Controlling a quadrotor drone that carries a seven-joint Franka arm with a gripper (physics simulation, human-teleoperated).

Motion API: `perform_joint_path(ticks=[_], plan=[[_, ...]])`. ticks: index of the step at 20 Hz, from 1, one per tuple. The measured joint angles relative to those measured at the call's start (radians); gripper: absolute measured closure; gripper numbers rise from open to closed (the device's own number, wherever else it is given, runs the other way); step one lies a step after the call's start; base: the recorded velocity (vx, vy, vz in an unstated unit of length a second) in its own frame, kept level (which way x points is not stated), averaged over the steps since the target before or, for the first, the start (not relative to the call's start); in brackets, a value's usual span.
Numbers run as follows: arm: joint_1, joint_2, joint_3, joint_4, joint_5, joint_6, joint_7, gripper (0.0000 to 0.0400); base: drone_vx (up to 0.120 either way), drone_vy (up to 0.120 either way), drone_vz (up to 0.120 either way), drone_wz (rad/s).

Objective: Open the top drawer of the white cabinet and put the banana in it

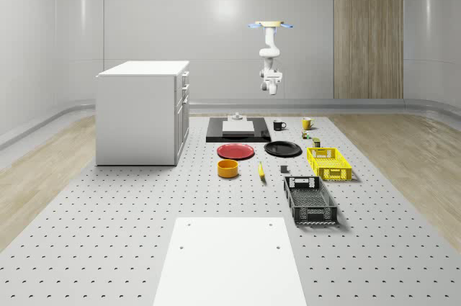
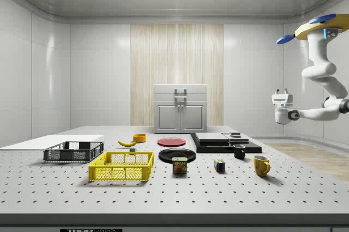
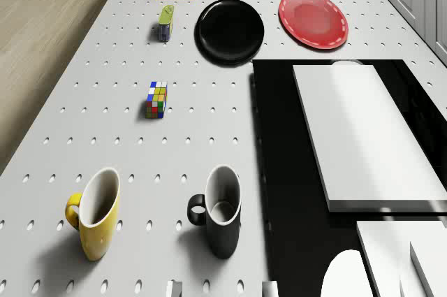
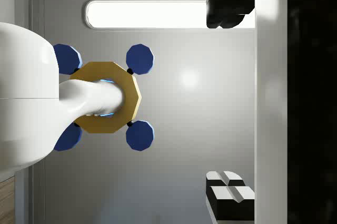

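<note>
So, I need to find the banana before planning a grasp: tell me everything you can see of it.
The banana is yellow, curved and unpeeled, lying flat on the perforated table. In the side view it sits just beside the small orange bowl, behind the yellow basket; whether it touches the bowl cannot be told. In the whole-scene view it lies between the bowl and the black crate, well apart from the white cabinet. Nothing holds it.

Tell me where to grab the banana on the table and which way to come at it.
Judging by its pose, grip the banana at its middle, from straight above, fingers across the narrow width. It lies flat on the table, a slim curved shape with open surface around it, between the orange bowl and the small grey block. The gripper hangs high under the hovering drone, far from it.
</note>
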Motion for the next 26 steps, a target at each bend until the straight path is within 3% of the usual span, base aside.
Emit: perform_joint_path(ticks=[5, 8, 12, 18, 26], plan=[[-0.001, 0.019, -0.006, 0.106, 0.012, -0.084, -0.002, 0.0000, 0.000, 0.000, 0.000, 0.000], [0.050, 0.038, -0.224, 0.133, 0.328, -0.128, -0.067, 0.0000, 0.093, -0.107, 0.013, 0.000], [0.133, 0.043, -0.463, 0.076, 0.675, -0.161, -0.122, 0.0000, 0.120, -0.120, 0.120, 0.000], [0.230, 0.019, -0.631, -0.014, 0.920, -0.159, -0.151, 0.0000, 0.120, -0.120, 0.120, 0.000], [0.312, -0.024, -0.714, -0.065, 1.001, -0.123, -0.152, 0.0000, 0.120, -0.120, 0.120, 0.000]])
